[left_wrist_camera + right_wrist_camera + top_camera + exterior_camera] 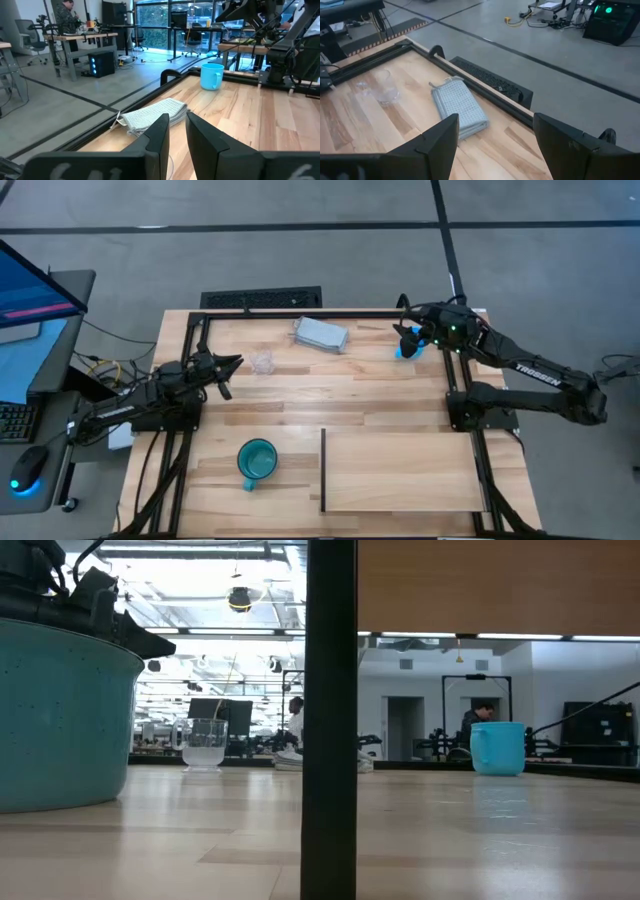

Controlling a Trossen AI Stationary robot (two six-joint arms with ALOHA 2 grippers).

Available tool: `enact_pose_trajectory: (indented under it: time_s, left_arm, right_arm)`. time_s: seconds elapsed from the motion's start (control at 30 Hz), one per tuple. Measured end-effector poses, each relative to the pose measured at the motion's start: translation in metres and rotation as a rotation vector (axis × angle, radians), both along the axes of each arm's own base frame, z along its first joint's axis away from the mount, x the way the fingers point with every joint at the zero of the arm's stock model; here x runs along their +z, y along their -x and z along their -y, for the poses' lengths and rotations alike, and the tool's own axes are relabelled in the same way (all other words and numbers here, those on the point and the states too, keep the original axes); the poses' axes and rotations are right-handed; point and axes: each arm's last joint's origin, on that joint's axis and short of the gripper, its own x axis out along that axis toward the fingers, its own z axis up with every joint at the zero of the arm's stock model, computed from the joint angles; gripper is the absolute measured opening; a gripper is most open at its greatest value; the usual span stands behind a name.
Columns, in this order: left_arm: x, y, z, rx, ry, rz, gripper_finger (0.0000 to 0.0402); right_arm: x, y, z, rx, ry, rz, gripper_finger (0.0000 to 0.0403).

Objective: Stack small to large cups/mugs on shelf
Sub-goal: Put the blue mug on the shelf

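The teal mug [257, 460] stands upright on the tabletop near the front, left of the shelf [400, 470] with its dark upright edge [323, 470]. At the back left the clear cup [262, 363] stands on its base, just past my left gripper [232, 364]. That gripper points level toward the cup, and its fingers [159, 136] are a narrow gap apart with nothing between them. The blue mug [405, 350] stands at the back right. My right gripper [495, 145] hovers above it, wide open and empty.
A folded grey-blue cloth [320, 334] lies at the far edge between the clear cup and the blue mug. A dark frame rail [300, 312] runs along the table's far edge. Bare tabletop lies in the middle [330, 395].
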Motion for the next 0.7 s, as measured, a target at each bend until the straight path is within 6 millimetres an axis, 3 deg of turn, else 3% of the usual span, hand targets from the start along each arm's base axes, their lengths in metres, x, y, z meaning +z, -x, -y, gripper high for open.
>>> enact_pose_trajectory:
  time_s: [0.7]
  left_arm:
    - [-0.0003,0.0007,-0.0009,0.037,0.026,0.007,0.0057]
  right_arm:
    - [-0.0001,0.0001,0.0,0.0,-0.001,-0.001,0.0279]
